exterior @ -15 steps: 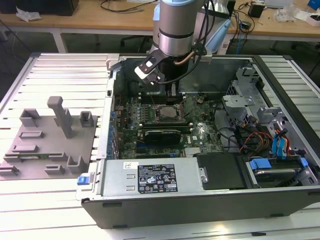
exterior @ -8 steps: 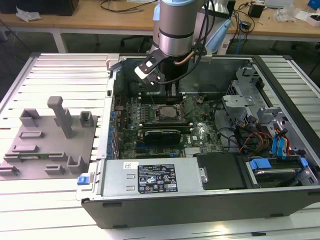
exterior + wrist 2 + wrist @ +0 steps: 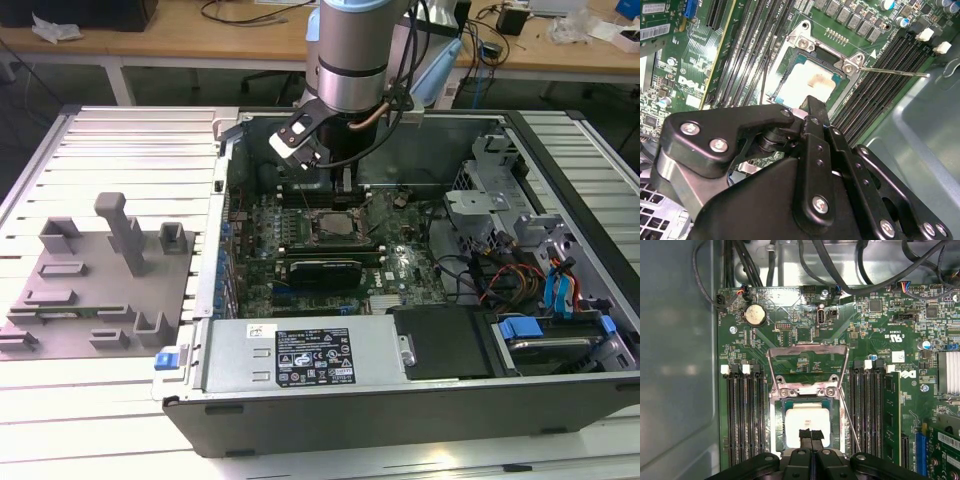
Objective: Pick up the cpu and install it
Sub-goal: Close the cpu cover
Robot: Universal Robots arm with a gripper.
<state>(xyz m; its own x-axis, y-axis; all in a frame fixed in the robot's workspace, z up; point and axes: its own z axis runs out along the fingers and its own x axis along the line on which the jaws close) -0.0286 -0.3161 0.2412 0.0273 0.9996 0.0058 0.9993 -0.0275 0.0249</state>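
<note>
- The hand (image 3: 811,434) hangs low inside the open computer case (image 3: 420,425). Its two black fingers (image 3: 804,436) are closed narrow, tip against tip, with nothing gripped between them.
- The tips stand over the middle of the cpu (image 3: 807,416); whether they touch its top I cannot tell. In the second wrist view the hand (image 3: 813,104) hides one edge of the cpu (image 3: 807,84).
- The cpu is a flat square with a pale, matt metal top. It lies level in the dark square socket on the green motherboard (image 3: 740,345).
- The shiny metal load plate (image 3: 807,347) of the socket is swung open just beside the cpu. A thin wire lever (image 3: 850,420) runs along one side of the socket.
- Long black memory slots (image 3: 745,420) lie in rows on both sides of the socket, close to it. A round silver coin battery (image 3: 754,315) sits further off.
- Black cables (image 3: 805,260) cross over the far edge of the board, and a smooth grey case wall (image 3: 675,370) rises beside one row of slots.
- In the exterior view the hand (image 3: 345,182) reaches down under the silver arm (image 3: 350,50). A labelled power supply box (image 3: 310,355) closes the near side of the case, and a metal drive cage (image 3: 490,200) stands on the exterior view's right. The hand is straight above the socket.
- On the exterior view's left, close beside the case, a grey plastic fixture plate (image 3: 100,290) with upright posts lies on the ribbed metal table (image 3: 130,140).
</note>
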